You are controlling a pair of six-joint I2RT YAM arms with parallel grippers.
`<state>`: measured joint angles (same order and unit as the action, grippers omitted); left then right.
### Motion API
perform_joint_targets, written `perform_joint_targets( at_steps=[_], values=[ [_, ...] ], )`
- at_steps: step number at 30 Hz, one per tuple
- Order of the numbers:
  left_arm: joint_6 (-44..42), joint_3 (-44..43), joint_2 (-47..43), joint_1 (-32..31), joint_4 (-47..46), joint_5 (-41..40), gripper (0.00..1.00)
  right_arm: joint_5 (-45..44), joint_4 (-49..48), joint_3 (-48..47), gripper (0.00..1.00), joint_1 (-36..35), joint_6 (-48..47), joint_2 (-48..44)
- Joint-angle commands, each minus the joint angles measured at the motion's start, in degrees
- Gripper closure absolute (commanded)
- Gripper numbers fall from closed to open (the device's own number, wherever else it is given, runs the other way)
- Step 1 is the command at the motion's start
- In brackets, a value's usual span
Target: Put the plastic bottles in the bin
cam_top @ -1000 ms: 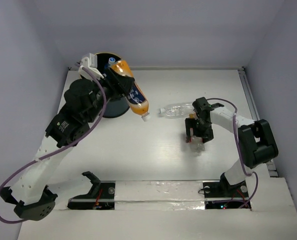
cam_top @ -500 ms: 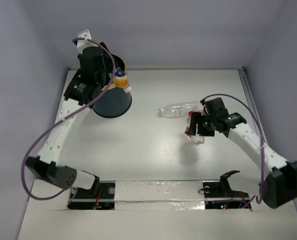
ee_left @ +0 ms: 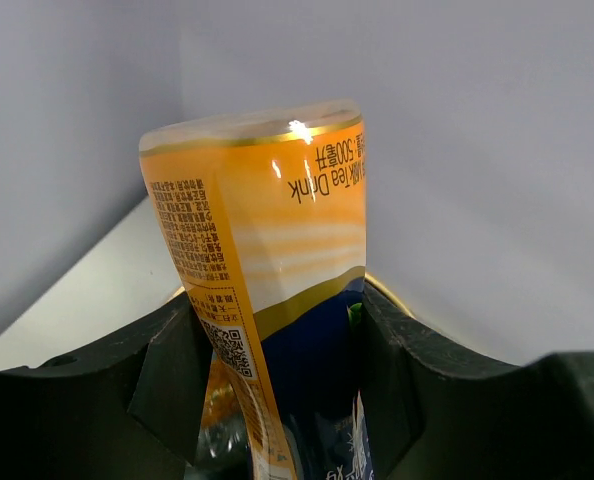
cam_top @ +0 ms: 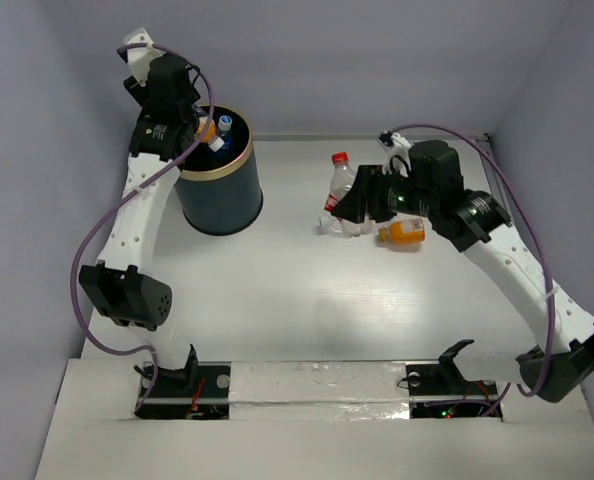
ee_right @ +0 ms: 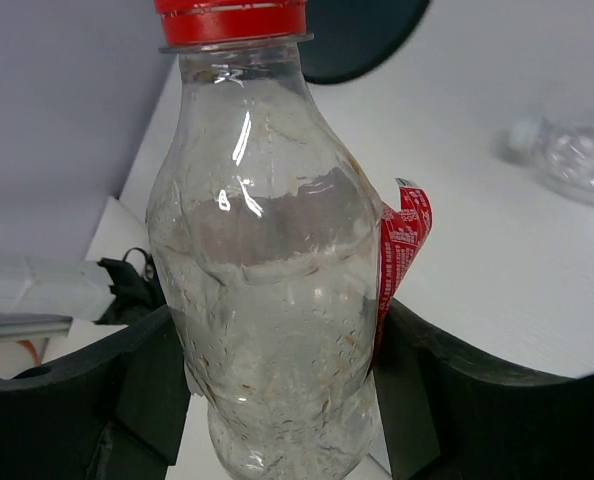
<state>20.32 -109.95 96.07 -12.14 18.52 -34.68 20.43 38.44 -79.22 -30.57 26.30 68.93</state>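
The orange-labelled plastic bottle [ee_left: 267, 300] is showing, upside down, "Tea Drink", with "500" and Chinese characters just above those words and a QR code lower left of them. The red label on the clear red-capped plastic bottle [ee_right: 277, 280] is showing nothing legible.

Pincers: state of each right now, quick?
Left pincer: closed on the orange bottle, above the bin.
Right pincer: closed on the clear red-capped bottle.

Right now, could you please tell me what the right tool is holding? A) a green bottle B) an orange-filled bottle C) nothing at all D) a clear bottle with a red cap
D: the right wrist view shows the right tool clamped on both sides of a clear bottle with a red cap.
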Motion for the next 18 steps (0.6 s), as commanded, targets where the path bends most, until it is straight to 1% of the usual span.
perform_joint_targets(
  at_steps=[1,5,7,8,9,10,11,12,14,16,17,18],
  values=[
    [1.22,-3.78,-1.85,1.77,-1.12,0.92,0.63,2.51,-4.77,-6.55,0.32,-3.17,1.38,4.37],
    [-0.71,-0.71,-1.68,2.30,-2.96,-0.56,0.64,2.69,-9.50,-11.64,0.32,-4.41,4.09,9.02],
    [-3.08,1.05,-1.15,2.30,-4.02,-2.67,0.62,2.95,-11.79,-13.41,0.32,-5.02,5.33,12.27],
    [-3.87,3.84,-1.15,2.30,-4.89,-3.29,0.58,2.95,-13.28,-14.63,0.32,-5.03,6.64,13.68],
    [-5.27,5.61,-1.41,2.30,-6.90,-3.38,0.54,2.95,-13.82,-18.13,0.31,-5.03,7.18,15.17],
    [-5.81,8.93,-2.46,2.30,-7.88,-3.29,0.34,2.87,-15.48,-20.08,0.31,-5.64,7.70,18.23],
    [-6.08,10.36,-3.16,2.30,-8.93,-3.21,0.24,2.69,-16.28,-22.27,0.31,-5.64,8.84,19.91],
    [-6.08,11.85,-4.13,2.30,-10.77,-2.07,0.15,2.08,-16.90,-26.99,0.31,-6.25,9.55,21.67],
    [-5.99,15.01,-7.47,2.30,-12.80,0.73,0.01,1.73,-18.39,-32.55,0.31,-6.26,11.39,27.64],
    [-5.20,15.38,-10.45,2.30,-12.64,2.76,0.01,0.06,-20.75,-39.74,0.30,-6.87,12.97,31.60],
    [-3.72,14.60,-11.16,2.30,-11.85,3.73,0.01,-0.21,-21.64,-41.70,0.30,-6.87,14.90,35.45],
    [-2.75,14.07,-12.13,2.30,-9.84,6.09,0.01,-0.47,-22.52,-43.72,0.30,-7.48,15.79,37.40]
  ],
)
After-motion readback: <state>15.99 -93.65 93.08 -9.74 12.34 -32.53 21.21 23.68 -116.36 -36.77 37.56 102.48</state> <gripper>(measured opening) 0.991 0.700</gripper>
